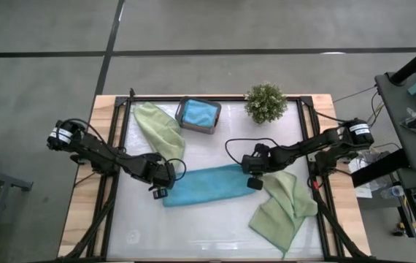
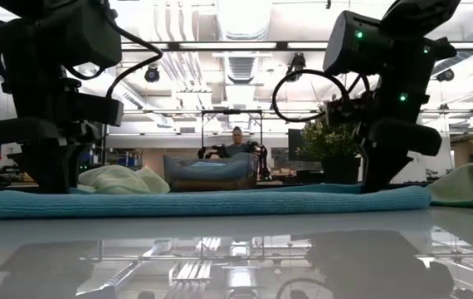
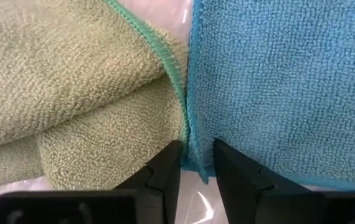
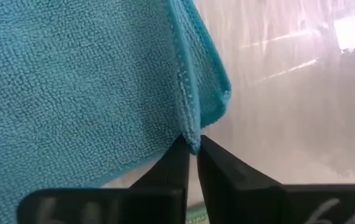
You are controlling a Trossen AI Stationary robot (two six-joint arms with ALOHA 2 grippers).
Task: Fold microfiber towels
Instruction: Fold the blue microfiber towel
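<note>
Fingers (image 4: 179, 168) of the right gripper (image 1: 255, 183) pinch the hemmed edge of a teal-blue towel (image 1: 209, 184) at its right end, the jaws nearly closed on the doubled cloth. At the towel's other end the left gripper (image 1: 160, 191) sits low over the left corner with its fingers (image 3: 165, 171) a little apart, straddling the blue hem; whether they actually grip the cloth cannot be told. The towel lies folded as a long band across the middle of the table (image 1: 193, 234), between the two grippers. Just beside its left end lies a sage green towel (image 1: 158, 128), its stitched edge touching the blue one in the left wrist view. A second sage green towel (image 1: 283, 206) lies crumpled near the right gripper. Farther back a dark grey tray (image 1: 185, 120) holds another teal-blue towel (image 1: 198, 112), with a potted plant (image 1: 266, 102) beside it. No brand, label or writing can be read anywhere.
</note>
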